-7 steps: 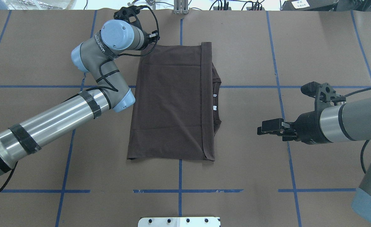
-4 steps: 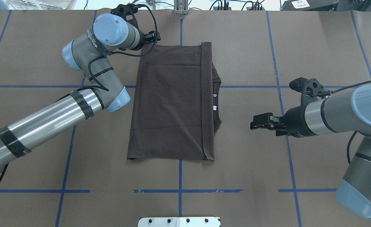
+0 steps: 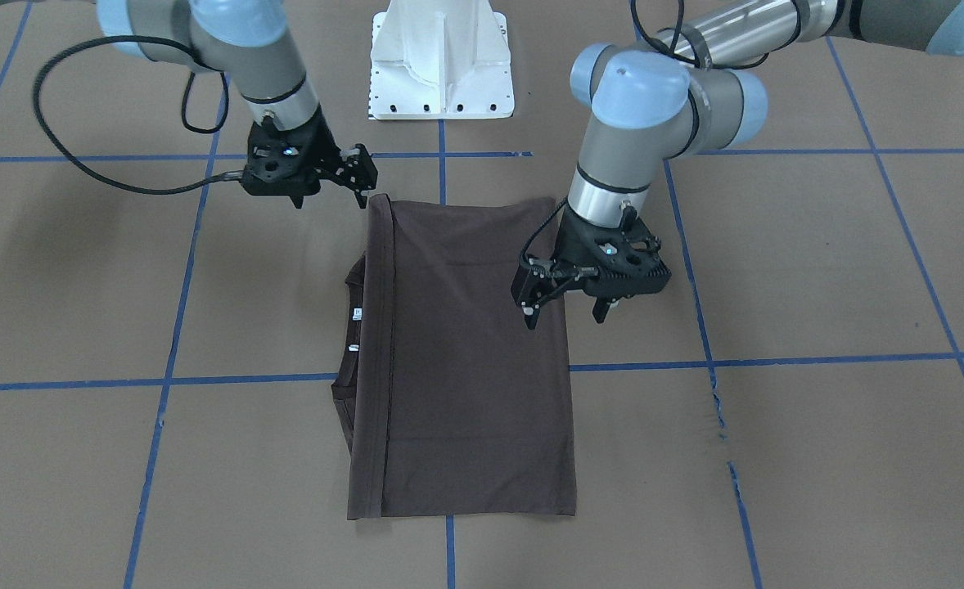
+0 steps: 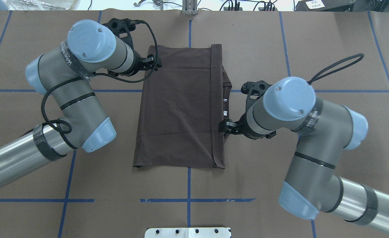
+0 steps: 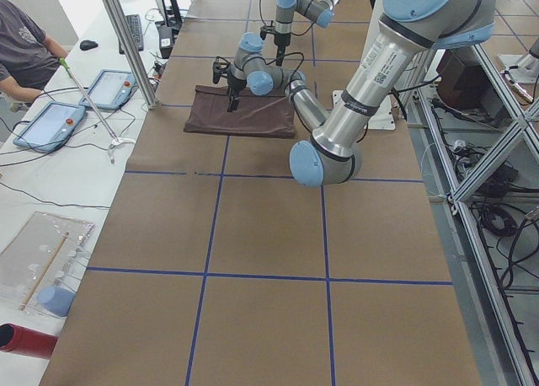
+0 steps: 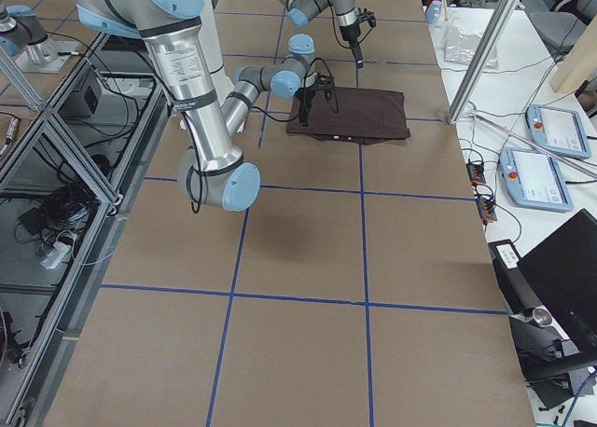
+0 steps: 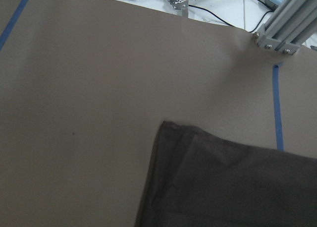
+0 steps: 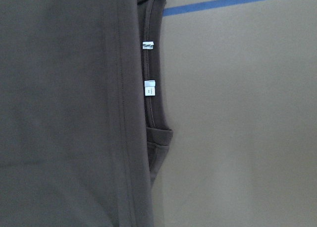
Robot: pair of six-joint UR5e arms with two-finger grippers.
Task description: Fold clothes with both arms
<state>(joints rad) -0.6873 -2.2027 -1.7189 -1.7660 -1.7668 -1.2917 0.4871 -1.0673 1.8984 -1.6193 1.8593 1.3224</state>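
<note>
Nearest us, a white base plate point(image 4: 188, 232) shows at the edge of the brown desk point(image 4: 330, 49), which is crossed by blue tape lines point(image 4: 188, 200). Just beyond the tape cross lies the dark brown T-shirt point(image 4: 178, 105) — folded into a flat rectangle at the middle of the desk, its hem band point(image 4: 217, 109) running along the right side. From under that band the ribbed collar point(image 4: 227, 82) pokes out to the right, with two small white labels point(image 8: 149, 88) on it. The right claw point(image 3: 329, 199) hangs over this right edge, by the nearer half of the shirt, its fingers spread and holding nothing. Its wrist camera looks down on the collar and labels. Farther off, the left claw point(image 3: 565, 315) hovers over the shirt's left edge, toward the far left corner — fingers likewise spread, empty. Neither claw touches the cloth. Past the far edge of the desk stand an aluminium post point(image 4: 189, 6) and some black cables point(image 4: 229, 5).
</note>
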